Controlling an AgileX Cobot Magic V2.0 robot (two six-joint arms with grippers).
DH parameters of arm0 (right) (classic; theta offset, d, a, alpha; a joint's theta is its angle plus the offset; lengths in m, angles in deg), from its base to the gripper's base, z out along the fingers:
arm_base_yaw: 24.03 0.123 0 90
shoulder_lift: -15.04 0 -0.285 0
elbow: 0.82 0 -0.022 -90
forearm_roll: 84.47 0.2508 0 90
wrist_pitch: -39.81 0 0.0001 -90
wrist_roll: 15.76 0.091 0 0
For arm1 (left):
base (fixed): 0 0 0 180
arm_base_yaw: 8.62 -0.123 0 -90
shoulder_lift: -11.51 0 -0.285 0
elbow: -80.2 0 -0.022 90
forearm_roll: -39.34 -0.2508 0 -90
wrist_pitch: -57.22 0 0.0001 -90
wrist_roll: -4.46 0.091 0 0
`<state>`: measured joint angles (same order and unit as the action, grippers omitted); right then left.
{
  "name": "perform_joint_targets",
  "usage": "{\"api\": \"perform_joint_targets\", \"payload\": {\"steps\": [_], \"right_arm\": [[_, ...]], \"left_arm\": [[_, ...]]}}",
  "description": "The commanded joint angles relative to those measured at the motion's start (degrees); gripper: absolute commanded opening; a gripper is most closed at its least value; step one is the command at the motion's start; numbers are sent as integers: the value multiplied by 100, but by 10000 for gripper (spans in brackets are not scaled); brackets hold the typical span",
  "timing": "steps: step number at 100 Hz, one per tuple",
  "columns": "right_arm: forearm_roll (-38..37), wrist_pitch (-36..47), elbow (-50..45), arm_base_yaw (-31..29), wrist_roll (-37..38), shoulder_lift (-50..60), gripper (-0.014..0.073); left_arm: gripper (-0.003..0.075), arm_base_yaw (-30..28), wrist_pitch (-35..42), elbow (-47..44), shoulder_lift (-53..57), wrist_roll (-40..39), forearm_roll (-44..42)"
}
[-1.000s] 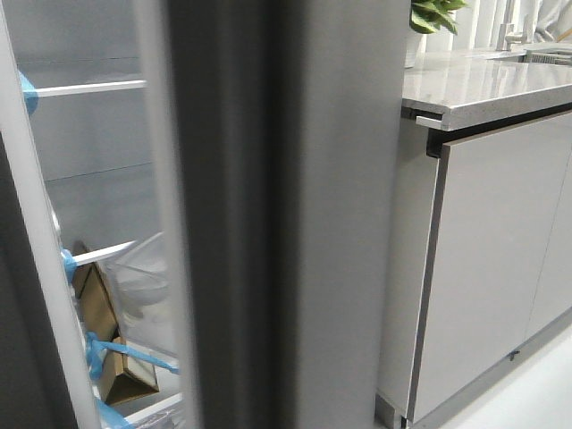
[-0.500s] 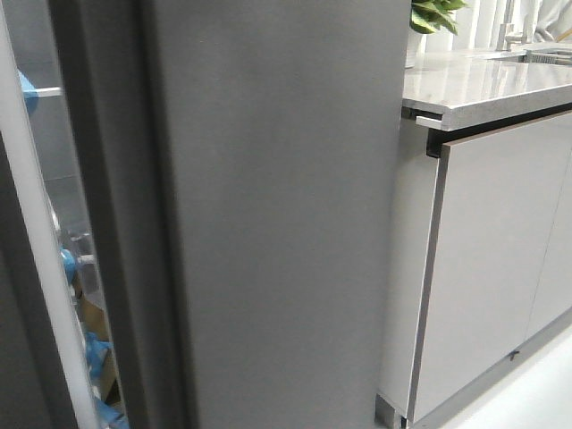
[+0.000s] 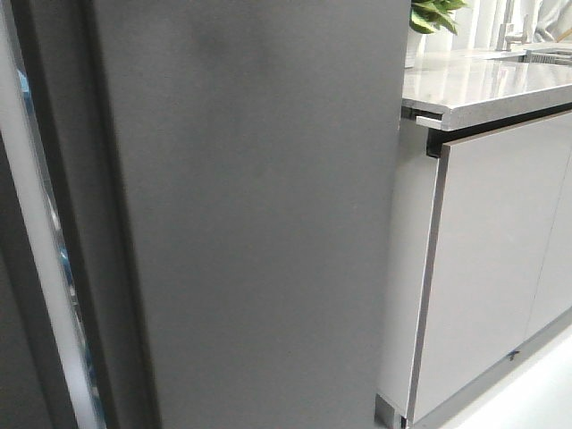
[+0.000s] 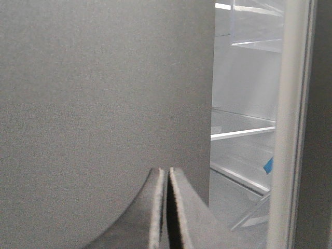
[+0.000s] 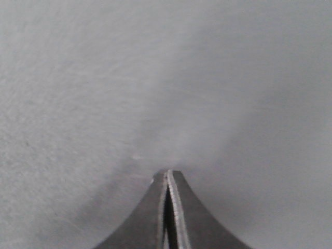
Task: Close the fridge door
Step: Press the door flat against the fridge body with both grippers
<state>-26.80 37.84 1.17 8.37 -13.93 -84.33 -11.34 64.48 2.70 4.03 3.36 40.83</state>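
The fridge door [image 3: 259,223] fills most of the front view, its matte dark grey outer face toward me. Only a narrow slit [image 3: 63,259] of the lit interior shows at its left edge, beside a white strip [image 3: 31,223]. In the left wrist view my left gripper [image 4: 167,174] is shut and empty, its tips by the door's [image 4: 104,88] free edge, with fridge shelves [image 4: 241,134] and a white edge strip [image 4: 288,129] beyond. My right gripper [image 5: 167,176] is shut and empty, its tips at or against the door's grey face [image 5: 155,78]. Neither gripper shows in the front view.
A light grey cabinet door [image 3: 492,268] stands right of the fridge under a speckled stone countertop [image 3: 483,85]. A green plant [image 3: 433,13] sits on the counter at the back. Pale floor [image 3: 536,393] shows at the lower right.
The fridge door has swung further shut. The gap at its left has shrunk from a wide view of shelves and bags to a thin slit.
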Motion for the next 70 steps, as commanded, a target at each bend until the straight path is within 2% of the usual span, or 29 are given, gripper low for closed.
{"api": "perform_joint_targets", "payload": {"steps": [1, 38, 70], "right_arm": [[-191, 385, 436, 110, -87, 5, -46], [-565, 482, 1651, 333, -87, -1169, -46], [-859, 62, 3022, 373, -87, -2334, -46]], "left_arm": [[-20, 36, 418, -201, 105, -25, 23], [-20, 36, 418, -201, 105, -25, 23], [-20, 36, 418, -201, 105, -25, 23]]}}
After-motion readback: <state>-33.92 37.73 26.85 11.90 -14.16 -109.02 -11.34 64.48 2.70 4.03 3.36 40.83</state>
